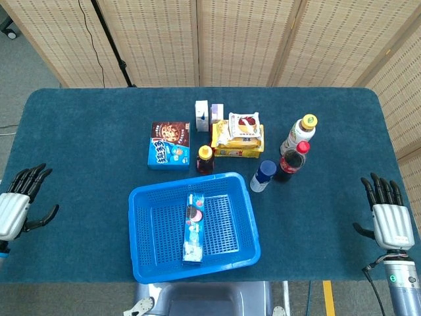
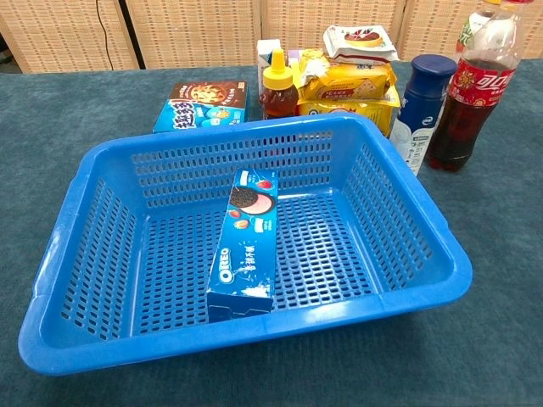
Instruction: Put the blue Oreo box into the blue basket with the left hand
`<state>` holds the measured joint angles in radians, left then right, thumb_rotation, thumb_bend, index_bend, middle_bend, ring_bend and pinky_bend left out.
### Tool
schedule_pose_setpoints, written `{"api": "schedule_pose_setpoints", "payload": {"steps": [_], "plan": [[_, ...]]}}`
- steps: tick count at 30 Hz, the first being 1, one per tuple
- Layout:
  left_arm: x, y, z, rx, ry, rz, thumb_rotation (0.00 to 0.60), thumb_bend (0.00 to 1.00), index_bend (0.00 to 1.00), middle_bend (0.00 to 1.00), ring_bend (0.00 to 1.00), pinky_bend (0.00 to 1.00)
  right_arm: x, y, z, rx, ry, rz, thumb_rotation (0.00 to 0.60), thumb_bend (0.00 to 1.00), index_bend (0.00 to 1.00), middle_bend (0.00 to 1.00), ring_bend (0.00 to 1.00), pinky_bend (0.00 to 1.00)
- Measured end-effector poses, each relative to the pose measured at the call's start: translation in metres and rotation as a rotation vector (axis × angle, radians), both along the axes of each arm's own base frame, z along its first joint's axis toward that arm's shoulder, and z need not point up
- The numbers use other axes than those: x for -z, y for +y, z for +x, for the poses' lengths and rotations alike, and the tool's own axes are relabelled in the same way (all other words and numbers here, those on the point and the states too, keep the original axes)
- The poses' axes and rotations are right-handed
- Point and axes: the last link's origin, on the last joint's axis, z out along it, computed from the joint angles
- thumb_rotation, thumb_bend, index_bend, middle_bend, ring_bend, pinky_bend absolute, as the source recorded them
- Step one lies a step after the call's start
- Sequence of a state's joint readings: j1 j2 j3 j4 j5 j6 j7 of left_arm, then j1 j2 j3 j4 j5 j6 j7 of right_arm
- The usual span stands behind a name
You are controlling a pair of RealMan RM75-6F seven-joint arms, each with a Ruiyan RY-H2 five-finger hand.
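Observation:
The blue Oreo box (image 1: pixel 193 226) (image 2: pixel 248 243) lies flat on the floor of the blue basket (image 1: pixel 146 243) (image 2: pixel 424 229), lengthwise near its middle. My left hand (image 1: pixel 16 206) hovers at the far left edge of the table, fingers spread, holding nothing, well away from the basket. At the far right edge my right hand (image 1: pixel 386 218) is likewise open and empty. Neither hand shows in the chest view.
Behind the basket stand a blue cookie box (image 1: pixel 169 143), a honey bottle (image 1: pixel 205 158), yellow cracker packs (image 1: pixel 239 136), small cartons (image 1: pixel 202 115), a blue-capped bottle (image 1: pixel 264 175), a cola bottle (image 1: pixel 291 160) and a yellow-capped bottle (image 1: pixel 299 132).

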<state>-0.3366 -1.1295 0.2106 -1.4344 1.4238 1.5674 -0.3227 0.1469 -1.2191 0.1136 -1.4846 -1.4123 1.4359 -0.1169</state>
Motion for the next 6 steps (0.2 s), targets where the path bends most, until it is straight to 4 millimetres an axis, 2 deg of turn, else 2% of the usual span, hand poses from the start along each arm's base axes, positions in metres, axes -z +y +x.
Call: {"api": "schedule_pose_setpoints", "payload": {"steps": [2,6], "plan": [[0.0025,-0.0062,-0.0084,-0.036,-0.035,0.009,0.068,0.29,0.00,0.00,0.00,0.00,-0.0001,0.0012,0.0007,-0.006,-0.004,0.003,0.600,0.00,0.00,0.00,0.00,0.00],[0.0004,-0.0091,-0.0111,-0.043,-0.025,0.024,0.073,0.29,0.00,0.00,0.00,0.00,-0.0018,0.0018,-0.0004,-0.006,-0.010,0.003,0.600,0.00,0.00,0.00,0.00,0.00]]}}
